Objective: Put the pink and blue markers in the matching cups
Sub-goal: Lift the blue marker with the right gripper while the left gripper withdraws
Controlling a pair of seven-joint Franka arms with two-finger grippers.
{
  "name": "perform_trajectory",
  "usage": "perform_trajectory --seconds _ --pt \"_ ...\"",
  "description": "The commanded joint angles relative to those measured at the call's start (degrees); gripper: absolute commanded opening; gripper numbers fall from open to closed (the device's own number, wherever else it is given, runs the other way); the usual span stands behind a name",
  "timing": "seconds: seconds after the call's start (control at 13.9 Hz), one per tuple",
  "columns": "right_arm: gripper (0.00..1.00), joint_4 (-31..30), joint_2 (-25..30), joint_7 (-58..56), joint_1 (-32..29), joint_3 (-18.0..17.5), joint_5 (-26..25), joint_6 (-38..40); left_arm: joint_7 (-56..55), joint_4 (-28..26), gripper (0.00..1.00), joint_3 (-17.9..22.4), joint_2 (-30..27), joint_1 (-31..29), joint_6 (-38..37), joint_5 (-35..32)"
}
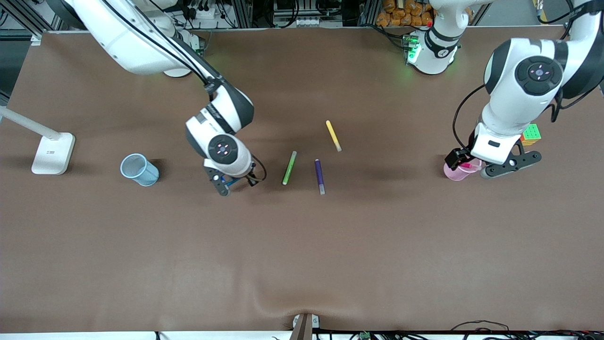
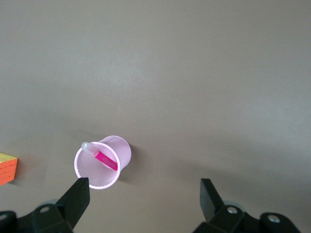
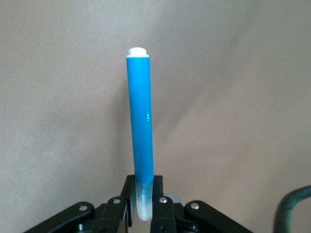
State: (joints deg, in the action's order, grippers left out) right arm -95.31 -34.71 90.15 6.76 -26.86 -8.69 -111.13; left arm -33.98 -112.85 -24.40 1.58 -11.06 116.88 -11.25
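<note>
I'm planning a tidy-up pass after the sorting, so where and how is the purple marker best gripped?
Grip the purple marker at mid-barrel, coming straight down from above, fingers closing across its width. It lies flat on the table, its long axis running roughly toward the front camera. The green marker lies beside it with a gap that probably leaves room for a finger.

You're looking at a robotics lab here; two white arms, the right arm (image 1: 141, 42) and the left arm (image 1: 528, 80), are bolted along a table (image 1: 302, 245) covered in plain brown sheeting; past its edge you see aluminium framing (image 1: 245, 12), power strips and bundled cables (image 1: 207, 12); a green status light (image 1: 414, 49) glows at one base; a white stand (image 1: 52, 153) sits on the cloth.
</note>
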Motion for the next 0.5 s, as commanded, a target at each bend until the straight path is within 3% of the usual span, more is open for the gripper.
perform_trajectory --seconds 0.0,0.29,0.43 --pt "0.00 5.5 0.4 -12.2 -3.1 2.3 9.1 10.3 -0.4 9.1 1.00 -3.2 3.5 0.5 -7.0 1.5" --pt "0.00 6.6 3.9 -26.7 -3.0 10.9 17.6 17.4 -0.1 19.4 1.00 -5.7 8.1 0.5 -14.2 3.3" --pt "0.00 6.6 4.0 -29.0 -2.9 12.3 18.9 18.0 1.0 21.3 1.00 -5.8 7.8 0.1 -16.2 3.6"
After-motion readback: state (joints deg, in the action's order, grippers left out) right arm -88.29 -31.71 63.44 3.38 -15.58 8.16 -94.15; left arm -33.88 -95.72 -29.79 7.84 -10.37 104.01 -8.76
